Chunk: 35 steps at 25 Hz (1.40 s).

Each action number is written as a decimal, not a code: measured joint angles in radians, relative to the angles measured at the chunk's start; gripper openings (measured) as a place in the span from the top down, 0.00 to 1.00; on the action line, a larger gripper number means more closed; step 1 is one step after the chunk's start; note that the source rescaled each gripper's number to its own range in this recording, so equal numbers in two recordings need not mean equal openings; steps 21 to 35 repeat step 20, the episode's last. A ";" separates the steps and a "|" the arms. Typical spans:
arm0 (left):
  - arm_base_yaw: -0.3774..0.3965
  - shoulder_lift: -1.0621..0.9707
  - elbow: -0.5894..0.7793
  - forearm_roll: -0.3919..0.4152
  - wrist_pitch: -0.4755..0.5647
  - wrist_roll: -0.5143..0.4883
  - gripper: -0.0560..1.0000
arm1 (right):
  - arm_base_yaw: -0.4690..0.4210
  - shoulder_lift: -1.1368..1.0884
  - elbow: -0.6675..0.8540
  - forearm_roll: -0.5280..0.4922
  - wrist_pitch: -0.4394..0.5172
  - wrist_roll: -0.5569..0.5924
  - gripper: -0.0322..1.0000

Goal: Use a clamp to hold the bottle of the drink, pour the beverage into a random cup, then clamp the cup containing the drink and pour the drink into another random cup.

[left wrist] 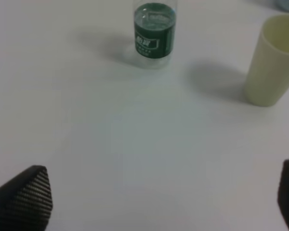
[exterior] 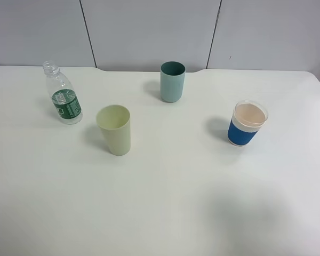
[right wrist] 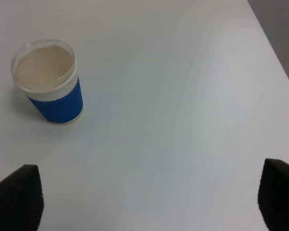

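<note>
Nothing started yet by the look of it. Left hand [left wrist: 164,197] wide open and empty, hovering over bare counter [exterior: 165,202], bottle of the drink [exterior: 63,95] straight ahead of it but well apart. Right hand [right wrist: 149,197] same deal, spread wide, holding nothing.

First step, judging from the layout: grab the bottle. Standing upright, cap off, far left of the counter, with clear beverage [left wrist: 154,18] up to about the green label band. Probably best to come in level and close on the labelled middle, not the neck, and not squeeze hard since thin ribbed plastic with no cap could slosh out the top. Keep it upright until over the cup.

Pale yellow-green tumbler [exterior: 115,129] just right of the bottle and a bit nearer, upright, looks empty, so an easy short carry. Tapered and likely light, could tip if bumped by the bottle on the way over.

Teal cup [exterior: 172,81] further back near the middle, upright, well clear. Blue-sleeved white cup [right wrist: 50,83] off on the right side in front of the right hand, not in the way. Path from left hand to bottle looks open.
</note>
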 joint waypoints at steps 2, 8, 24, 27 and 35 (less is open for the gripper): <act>0.002 0.000 0.000 0.000 0.000 0.000 0.12 | 0.000 0.000 0.000 0.000 0.000 0.000 0.10; 0.004 0.000 0.000 0.000 0.000 0.000 0.12 | 0.000 0.000 0.000 0.000 0.000 0.000 0.10; 0.004 0.000 0.000 0.000 0.000 0.000 0.12 | 0.000 0.000 0.000 0.000 0.000 0.000 0.10; 0.004 0.000 0.000 0.000 0.000 0.000 0.12 | 0.000 0.000 0.000 0.000 0.000 0.000 0.10; 0.004 0.000 0.000 0.000 0.000 0.000 0.12 | 0.000 0.000 0.000 0.000 0.000 0.000 0.10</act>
